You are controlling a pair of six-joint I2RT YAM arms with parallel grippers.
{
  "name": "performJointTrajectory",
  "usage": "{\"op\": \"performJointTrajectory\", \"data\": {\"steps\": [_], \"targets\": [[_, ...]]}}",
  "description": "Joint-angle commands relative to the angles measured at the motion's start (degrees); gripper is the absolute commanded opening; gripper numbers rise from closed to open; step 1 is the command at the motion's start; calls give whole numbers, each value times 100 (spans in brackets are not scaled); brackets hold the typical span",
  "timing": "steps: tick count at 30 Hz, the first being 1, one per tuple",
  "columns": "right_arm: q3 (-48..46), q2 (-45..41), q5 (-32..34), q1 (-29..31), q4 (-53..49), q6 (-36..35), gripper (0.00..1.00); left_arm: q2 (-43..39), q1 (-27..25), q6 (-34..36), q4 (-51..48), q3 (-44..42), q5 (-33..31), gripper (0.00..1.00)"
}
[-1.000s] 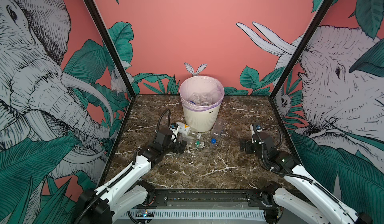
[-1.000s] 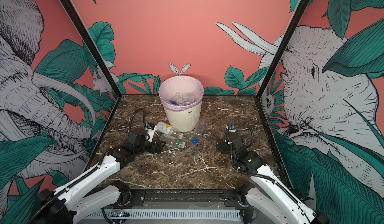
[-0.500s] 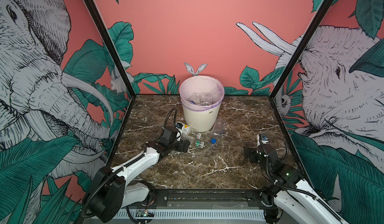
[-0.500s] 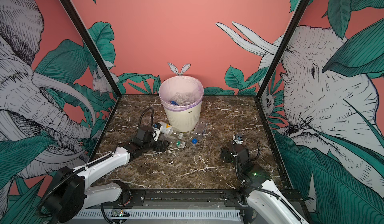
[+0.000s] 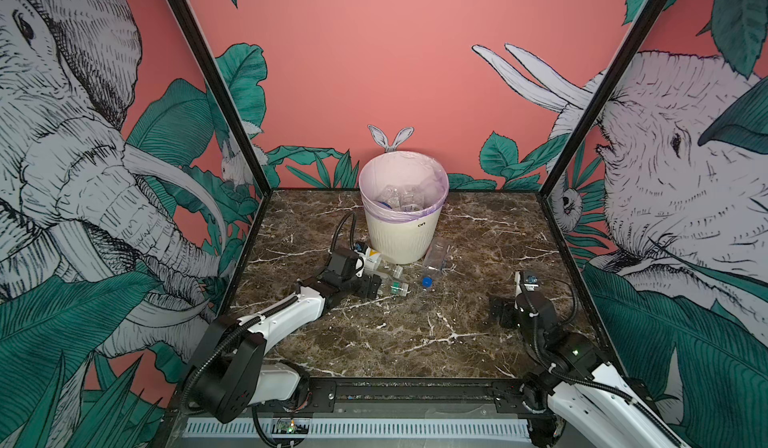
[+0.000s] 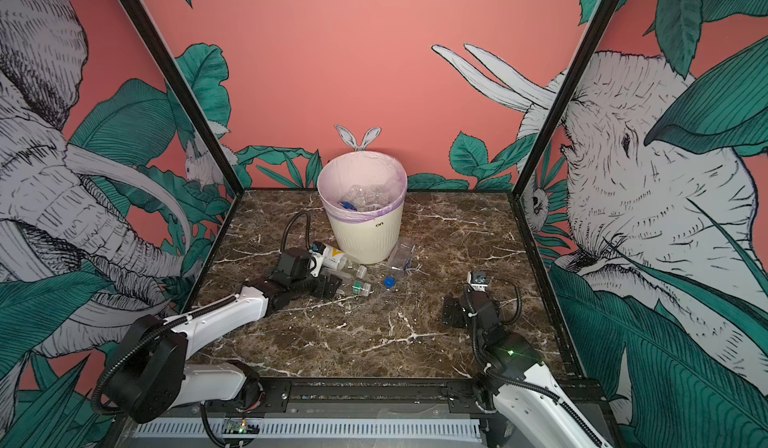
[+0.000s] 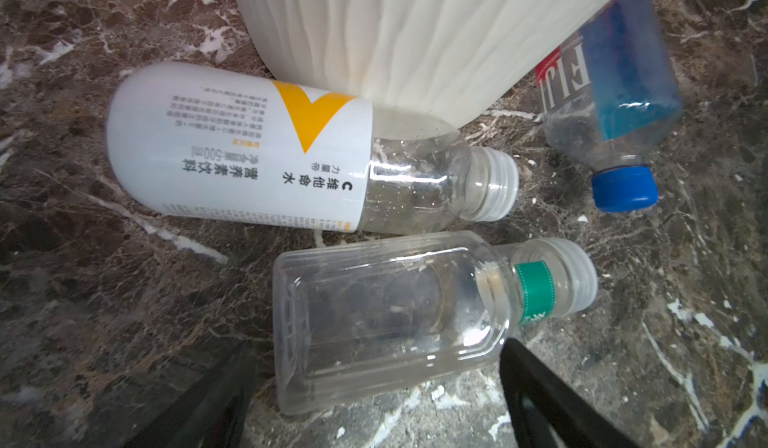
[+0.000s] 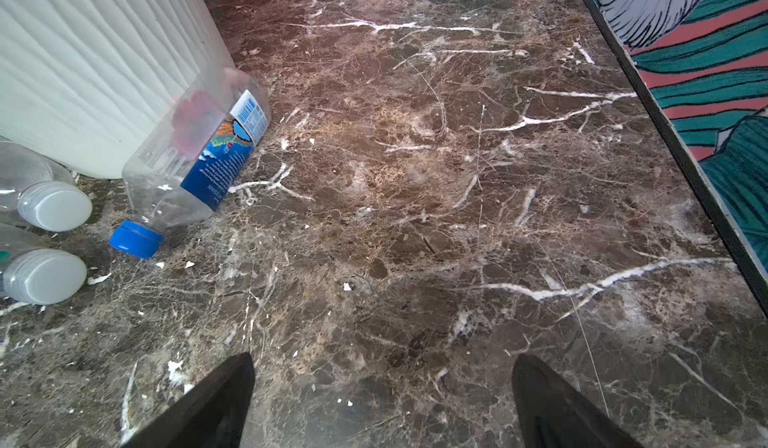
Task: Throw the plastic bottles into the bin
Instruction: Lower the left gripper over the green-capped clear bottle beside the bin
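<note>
The cream ribbed bin (image 5: 402,234) (image 6: 365,238) stands at the back middle with several plastic bottles inside its lilac bag. Three bottles lie at its foot. One is white with a yellow-marked label (image 7: 237,143) (image 5: 374,260). One is clear with a green neck band (image 7: 390,313) (image 6: 358,286). One is blue-capped with a blue label (image 7: 611,93) (image 8: 199,151) (image 5: 434,259). My left gripper (image 7: 378,350) (image 5: 370,288) is open, one finger near the clear bottle's base and the other near its neck. My right gripper (image 8: 383,361) (image 5: 500,311) is open over bare marble, empty.
The brown marble table (image 5: 415,334) is walled by patterned panels with black frame posts (image 5: 557,167). A black cable (image 5: 345,230) loops up from my left wrist beside the bin. The right panel's lower edge (image 8: 665,134) runs close to my right gripper.
My left arm has stretched out low and forward, bringing its gripper a little closer to the bottles. My right gripper has drawn back toward the table's front. Both stayed open.
</note>
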Motion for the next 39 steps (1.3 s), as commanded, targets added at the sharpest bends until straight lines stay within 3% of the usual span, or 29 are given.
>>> {"op": "performJointTrajectory", "data": {"steps": [1,20,25,32,39], "targets": [[-34,-37,93,-40,98,71,99,-51,15,-83,161,75,275,93],[-57,7,65,-68,173,51,99,-924,-71,-883,102,-585,865,92],[-65,-14,1,-77,175,36,99,-1240,-94,-623,-297,-540,486,93],[-50,33,-4,-84,200,37,99,-1005,-106,87,-1103,163,-36,92],[-60,25,-30,-89,199,30,99,-297,-107,230,-329,321,87,93]]}}
